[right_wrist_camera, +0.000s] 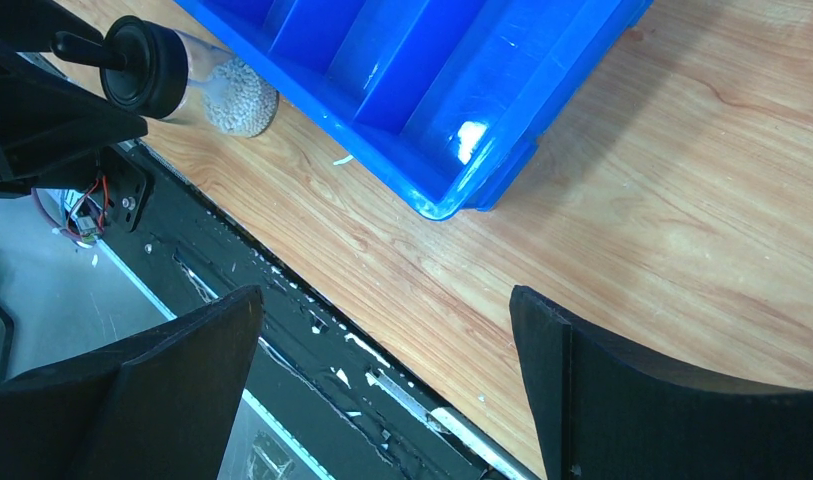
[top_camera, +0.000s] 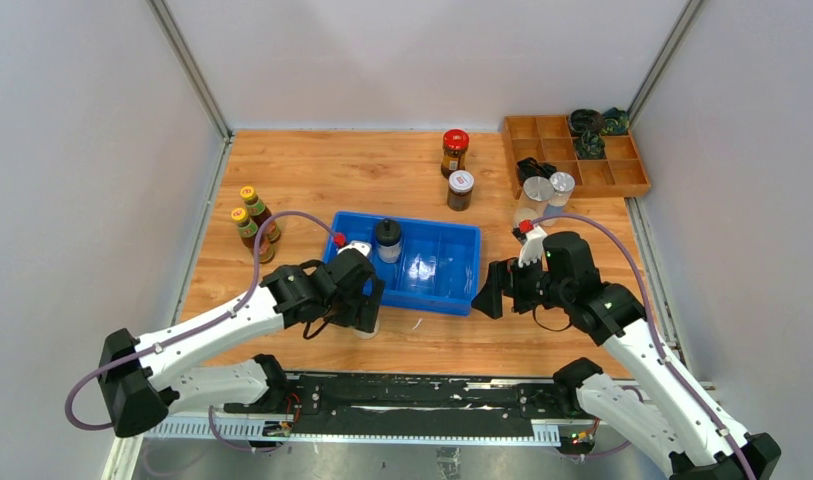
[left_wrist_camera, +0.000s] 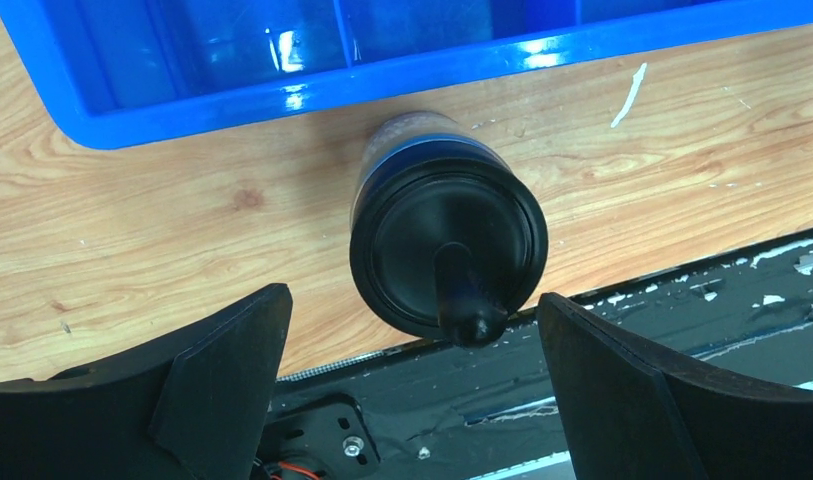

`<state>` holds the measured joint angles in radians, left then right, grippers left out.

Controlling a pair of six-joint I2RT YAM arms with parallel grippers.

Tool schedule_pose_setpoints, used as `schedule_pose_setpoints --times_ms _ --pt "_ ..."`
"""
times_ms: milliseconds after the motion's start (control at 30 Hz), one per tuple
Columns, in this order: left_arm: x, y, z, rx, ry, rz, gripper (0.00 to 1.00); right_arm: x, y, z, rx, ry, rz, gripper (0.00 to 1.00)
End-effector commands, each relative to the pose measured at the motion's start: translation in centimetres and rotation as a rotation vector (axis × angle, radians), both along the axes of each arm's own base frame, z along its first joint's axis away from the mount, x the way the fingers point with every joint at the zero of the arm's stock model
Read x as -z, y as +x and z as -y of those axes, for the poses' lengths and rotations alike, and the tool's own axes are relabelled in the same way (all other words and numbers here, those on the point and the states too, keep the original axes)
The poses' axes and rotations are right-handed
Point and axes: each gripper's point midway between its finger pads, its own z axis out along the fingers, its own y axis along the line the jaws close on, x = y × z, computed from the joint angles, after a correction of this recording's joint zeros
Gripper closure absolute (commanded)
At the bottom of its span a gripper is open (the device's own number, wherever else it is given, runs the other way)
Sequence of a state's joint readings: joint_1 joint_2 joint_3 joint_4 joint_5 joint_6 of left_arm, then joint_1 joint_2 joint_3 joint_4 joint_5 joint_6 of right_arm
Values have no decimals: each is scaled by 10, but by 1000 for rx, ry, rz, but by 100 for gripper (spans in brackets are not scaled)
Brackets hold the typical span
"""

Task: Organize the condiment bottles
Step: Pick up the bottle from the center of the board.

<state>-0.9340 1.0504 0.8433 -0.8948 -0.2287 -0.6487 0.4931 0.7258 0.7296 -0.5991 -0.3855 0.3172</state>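
Left hand [left_wrist_camera: 412,305] spread wide and empty. The black-lidded shaker [left_wrist_camera: 447,240] stands upright on the worktop [left_wrist_camera: 132,220], right between its fingers and just beside the blue bin [left_wrist_camera: 282,100]. Right hand [right_wrist_camera: 387,300] is wide too, off the bin's right corner and farther away.

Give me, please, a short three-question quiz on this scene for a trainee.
1. True or false: the left pincer is shut on the black-lidded shaker that stands on the table.
2. How many containers stand inside the blue bin? A) none B) one C) three
3. Fill in: the two yellow-capped sauce bottles stand to the ___ of the bin.
Key: 1 false, it stands open; 2 B; 3 left.
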Motion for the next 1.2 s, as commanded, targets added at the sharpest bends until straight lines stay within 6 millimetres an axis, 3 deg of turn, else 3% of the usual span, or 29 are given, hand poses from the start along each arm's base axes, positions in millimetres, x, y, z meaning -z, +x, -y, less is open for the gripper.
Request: schedule_pose_setpoints --times_ms 0,667,967,1167 --pt "6 3 -1 -7 37 4 2 5 -5 -3 -33 -3 -3 0" --pt "-8 15 32 29 44 33 13 5 -5 -3 -35 0 4 0" --pt "-7 15 30 24 56 39 17 4 -5 -3 -34 2 8 0" --pt "-7 15 29 18 55 43 24 4 -5 -3 -35 4 8 0"
